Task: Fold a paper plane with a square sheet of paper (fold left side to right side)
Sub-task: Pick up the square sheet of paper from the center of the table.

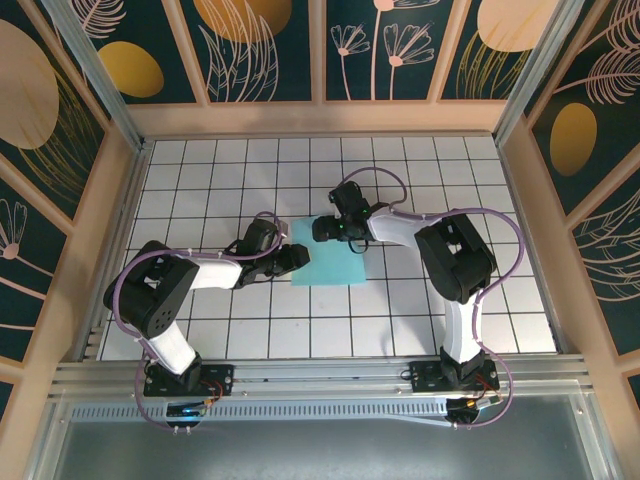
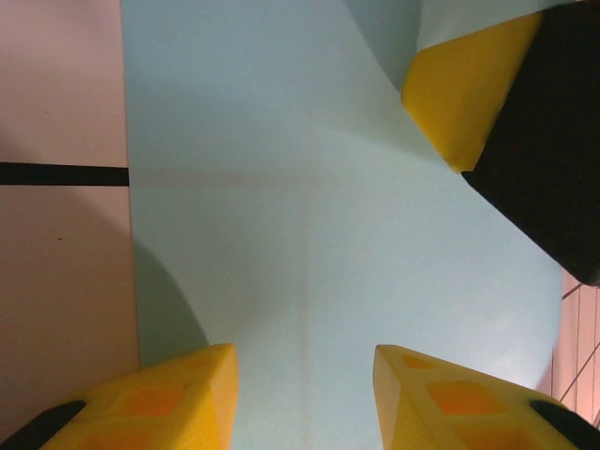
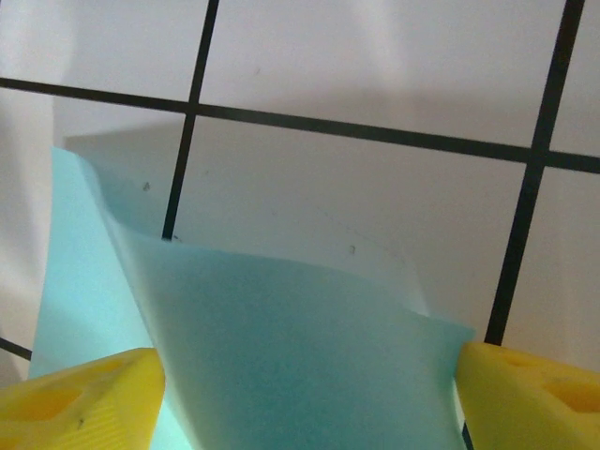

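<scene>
Square sheet of paper [image 1: 335, 265] is laid on the desk [image 1: 420, 310], left edge spanned by the open left gripper [image 1: 298, 257], lifted far edge flanked by the open right gripper [image 1: 323, 231].

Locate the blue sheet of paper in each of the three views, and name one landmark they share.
Top view: blue sheet at mid-table.
Left wrist: sheet covers middle and right.
Right wrist: sheet in lower half, edge curled up.
Shared landmark: the black grid lines.

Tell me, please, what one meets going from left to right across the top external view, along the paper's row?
The left arm's elbow → left gripper → square sheet of paper → right arm's elbow.
</scene>
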Controlling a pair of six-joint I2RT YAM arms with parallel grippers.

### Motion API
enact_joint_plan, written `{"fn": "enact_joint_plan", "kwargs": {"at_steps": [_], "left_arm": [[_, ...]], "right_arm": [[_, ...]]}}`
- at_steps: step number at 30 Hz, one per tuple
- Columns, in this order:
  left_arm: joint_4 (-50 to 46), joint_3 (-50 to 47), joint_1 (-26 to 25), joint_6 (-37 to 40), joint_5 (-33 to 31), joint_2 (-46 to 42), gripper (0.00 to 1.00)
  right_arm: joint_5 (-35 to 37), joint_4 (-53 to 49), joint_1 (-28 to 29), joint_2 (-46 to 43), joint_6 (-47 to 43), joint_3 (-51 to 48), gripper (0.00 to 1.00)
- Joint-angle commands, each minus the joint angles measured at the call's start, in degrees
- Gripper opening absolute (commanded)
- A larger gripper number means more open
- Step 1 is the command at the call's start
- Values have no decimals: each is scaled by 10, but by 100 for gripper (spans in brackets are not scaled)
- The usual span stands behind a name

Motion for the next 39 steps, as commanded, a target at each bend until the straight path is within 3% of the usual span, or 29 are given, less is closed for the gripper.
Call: {"fn": "enact_joint_plan", "kwargs": {"at_steps": [1,9,21,27,31,39], "left_arm": [[20,7,-5,-8,-6,24,43],[9,12,-5,0,-25,9,49],[-83,27,3,60,-116,-124,75],[-71,3,59,76,-61,-181,83],[-40,-21,96,81,-9,-229,89],[-1,-27,107,84,58,-301,97]], "right_arm": [[-8,-37,5,-14,-4,2,74],[-23,-34,3,-13,-6,1,49],[-112,13,-28,-54,-3,-35,38],[-189,50,-72,-109,-9,-63,37],[-282,94,-115,-155,3,-92,36],[-416,164,-175,-237,44,-117,33]]}}
